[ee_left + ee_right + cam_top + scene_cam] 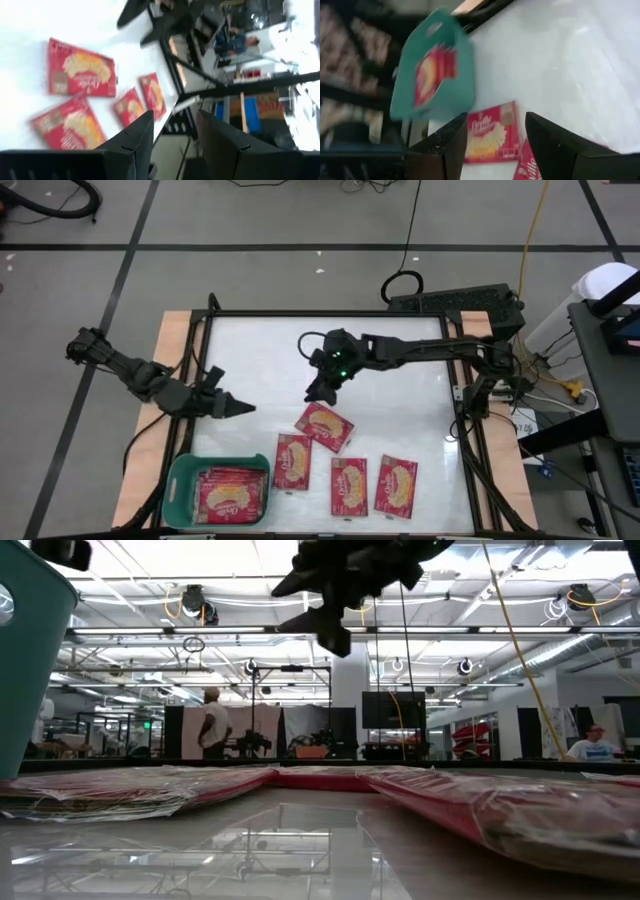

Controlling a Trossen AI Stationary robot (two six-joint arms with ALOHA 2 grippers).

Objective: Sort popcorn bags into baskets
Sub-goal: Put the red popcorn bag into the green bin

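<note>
Popcorn bags: four lie loose on the white table [400, 370], red fronts up — one tilted [325, 427], three in a row nearer the front edge [293, 461] [349, 486] [396, 485]. More sit stacked in the teal basket [180, 490] at the front left corner. Right gripper [318, 393] hangs above the tilted bag, fingers spread, holding nothing. Left gripper [238, 408] hovers just behind the basket, fingers parted, empty. People [212, 725] stand in the room beyond.
</note>
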